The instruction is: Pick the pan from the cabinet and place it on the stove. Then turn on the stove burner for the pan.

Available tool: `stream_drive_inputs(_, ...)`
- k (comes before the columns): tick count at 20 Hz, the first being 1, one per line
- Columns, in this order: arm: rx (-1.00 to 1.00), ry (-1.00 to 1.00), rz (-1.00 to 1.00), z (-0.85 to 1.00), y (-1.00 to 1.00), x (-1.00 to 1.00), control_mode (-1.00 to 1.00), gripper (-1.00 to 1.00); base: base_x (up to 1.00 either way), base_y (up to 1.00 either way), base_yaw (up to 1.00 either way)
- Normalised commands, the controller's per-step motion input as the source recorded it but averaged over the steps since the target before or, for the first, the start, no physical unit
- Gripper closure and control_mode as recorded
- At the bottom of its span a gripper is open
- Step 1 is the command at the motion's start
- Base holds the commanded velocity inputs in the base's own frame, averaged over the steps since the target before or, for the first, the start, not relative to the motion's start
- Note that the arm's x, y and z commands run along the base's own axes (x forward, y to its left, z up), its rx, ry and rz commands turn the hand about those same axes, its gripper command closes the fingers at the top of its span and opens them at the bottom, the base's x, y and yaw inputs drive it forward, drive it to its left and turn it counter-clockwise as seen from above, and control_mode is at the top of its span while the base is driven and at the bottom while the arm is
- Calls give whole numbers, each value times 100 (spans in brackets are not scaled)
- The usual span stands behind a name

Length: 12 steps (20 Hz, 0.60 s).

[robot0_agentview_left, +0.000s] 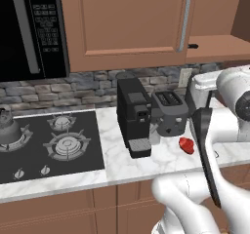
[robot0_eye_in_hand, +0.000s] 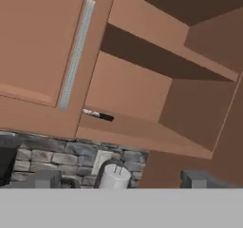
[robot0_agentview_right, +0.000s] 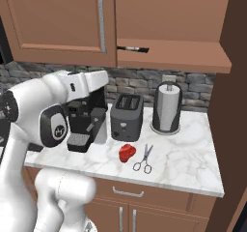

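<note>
Cabinet (robot0_eye_in_hand: 142, 94) open on its right half: the left door (robot0_agentview_left: 127, 23) is shut with its silver bar handle (robot0_agentview_left: 184, 21) upright, and beside it the open bay shows a wooden shelf and bottom board. Pan (robot0_agentview_right: 132, 48): only its short dark handle is visible, lying on the cabinet's bottom board just right of the shut door; the pan body is hidden by the door from all three views. Gripper (robot0_eye_in_hand: 121, 177) spread wide, holding nothing; its two dark fingertips (robot0_eye_in_hand: 197, 178) rise at the bottom of the hand view, aimed up at the open bay, well short of the pan handle. Stove (robot0_agentview_left: 29, 167) sits at the left of the counter (robot0_agentview_right: 193, 163), black, with the large burner (robot0_agentview_left: 68, 145) bare on its grate and a smaller burner (robot0_agentview_left: 62, 122) behind it; two small knobs (robot0_agentview_left: 45, 169) at the front. Kettle (robot0_agentview_left: 6, 126) stands on the far-left burner. Microwave (robot0_agentview_left: 29, 28) hangs above the stove, left of the cabinet. On the counter right of the stove: black coffee machine (robot0_agentview_left: 133, 116), grey toaster (robot0_agentview_right: 126, 116), paper towel roll (robot0_agentview_right: 167, 108) on its stand, a red item (robot0_agentview_right: 126, 152) and scissors (robot0_agentview_right: 144, 159) lying just beside it.
</note>
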Motion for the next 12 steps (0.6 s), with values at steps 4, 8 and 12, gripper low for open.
stream_drive_inputs(4, 11, -29, 27, 25, 49, 47, -100, -100, 0, 0, 0)
stream_drive_inputs(8, 9, -20, 21, 44, 29, 55, -100, -100, 0, 0, 0)
stream_drive_inputs(12, 5, -11, 15, 46, 7, 62, -100, -100, 0, 0, 0)
